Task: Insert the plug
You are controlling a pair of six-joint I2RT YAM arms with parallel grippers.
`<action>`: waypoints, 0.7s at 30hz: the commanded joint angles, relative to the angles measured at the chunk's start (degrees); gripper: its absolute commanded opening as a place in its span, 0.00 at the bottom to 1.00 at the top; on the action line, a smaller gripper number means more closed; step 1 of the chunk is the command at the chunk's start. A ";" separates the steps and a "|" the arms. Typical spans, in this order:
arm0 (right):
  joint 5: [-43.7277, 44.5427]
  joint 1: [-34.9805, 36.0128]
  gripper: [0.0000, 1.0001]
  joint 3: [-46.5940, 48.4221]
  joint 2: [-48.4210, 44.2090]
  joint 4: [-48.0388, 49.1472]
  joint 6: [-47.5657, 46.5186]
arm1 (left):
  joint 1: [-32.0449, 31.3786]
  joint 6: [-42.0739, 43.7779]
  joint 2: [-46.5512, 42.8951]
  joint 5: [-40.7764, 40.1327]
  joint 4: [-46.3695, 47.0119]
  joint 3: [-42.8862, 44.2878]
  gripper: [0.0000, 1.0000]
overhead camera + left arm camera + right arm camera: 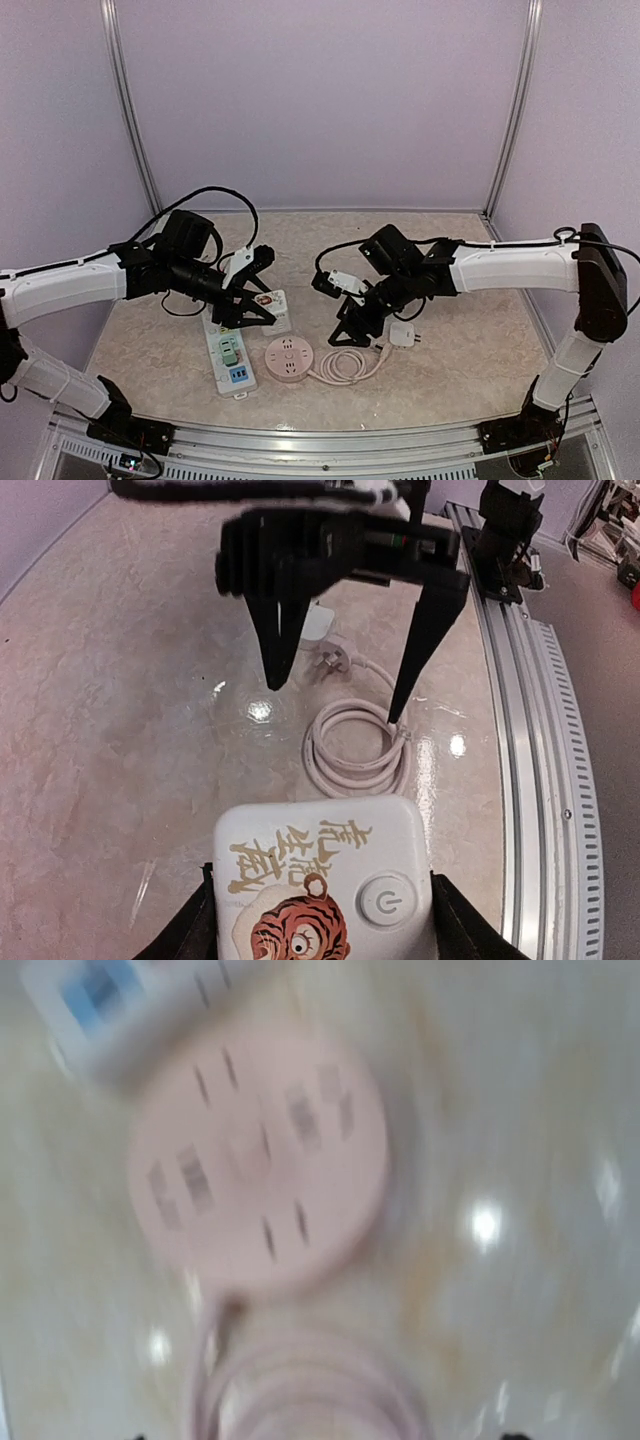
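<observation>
Nearest, the pink round socket (290,358) sits on the tabletop (450,380), with its coiled cord (340,365) and loose plug (380,347) at 3 o'clock. Just beside the plug, the right pincer (352,335) gapes wide, empty. At 10 o'clock, the left pincer (262,305) clamps the tiger-print plug adapter (320,880).
</observation>
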 commanded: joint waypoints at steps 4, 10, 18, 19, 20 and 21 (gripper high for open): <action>-11.60 -2.41 0.75 2.39 1.95 11.12 -1.94 | -0.19 6.39 8.30 -0.05 5.00 -1.07 0.00; -13.22 -3.23 0.75 2.18 4.04 12.50 -2.28 | -0.52 11.54 11.55 1.06 8.02 -1.99 0.00; -14.93 -3.80 0.74 1.97 5.91 13.38 -1.49 | 0.44 13.73 13.29 1.70 10.48 -4.89 0.00; -14.91 -3.88 0.74 2.15 6.17 13.38 -1.44 | 0.49 13.03 13.42 1.61 11.32 -5.25 0.00; -14.94 -3.91 0.74 2.47 6.51 13.26 -1.45 | 0.61 12.27 13.75 1.60 12.85 -5.56 0.00; -15.07 -4.00 0.74 2.87 6.89 12.98 -1.47 | 0.70 11.47 14.02 1.55 14.19 -5.87 0.00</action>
